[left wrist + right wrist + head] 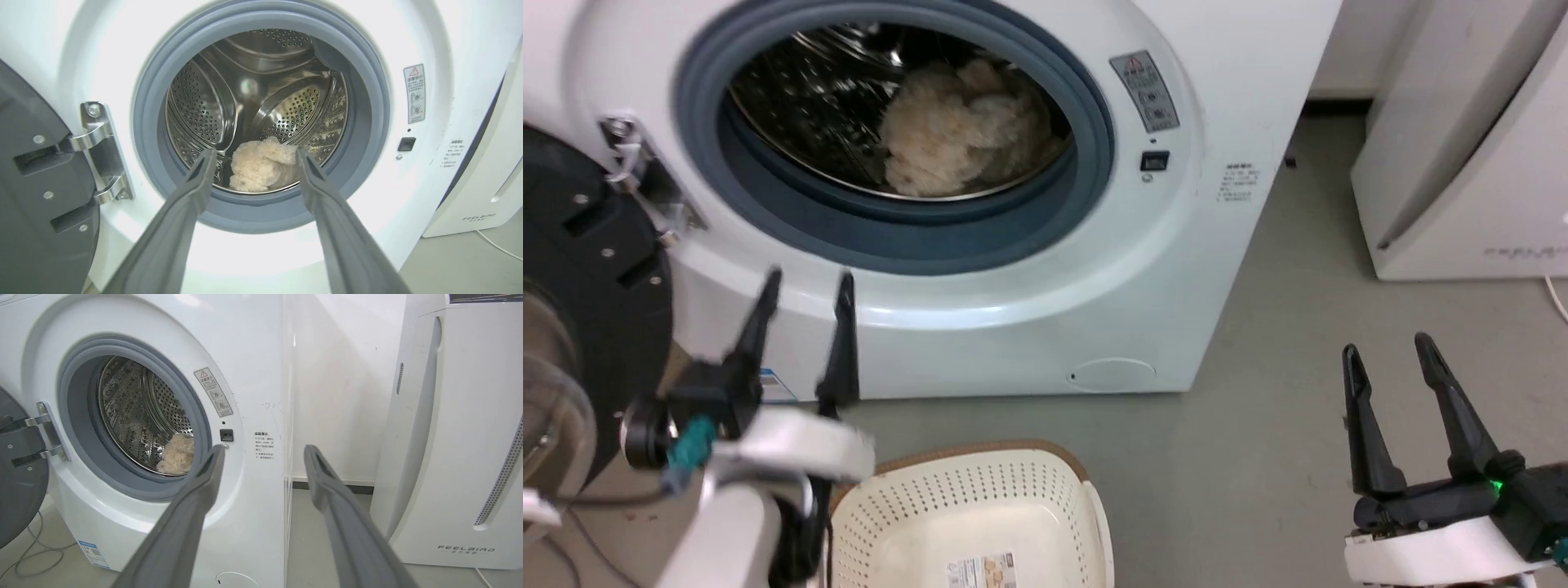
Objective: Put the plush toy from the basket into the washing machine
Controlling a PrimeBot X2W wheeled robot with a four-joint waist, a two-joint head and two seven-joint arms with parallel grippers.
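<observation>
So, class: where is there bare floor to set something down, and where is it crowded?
Bare floor lies between the washing machine and the white appliance, ahead of the right tool. Crowded: lower left, where the open door, left tool and basket bunch.

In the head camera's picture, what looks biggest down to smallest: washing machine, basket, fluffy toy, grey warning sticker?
1. washing machine
2. basket, though it is nearer the camera and cut off at the bottom edge
3. plush toy
4. warning sticker

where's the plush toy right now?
In the head view, upper centre: the shaggy cream-beige plush toy lies on the bottom of the shiny perforated steel drum of the white front-loading washing machine, just behind its grey-blue rubber gasket.
</observation>
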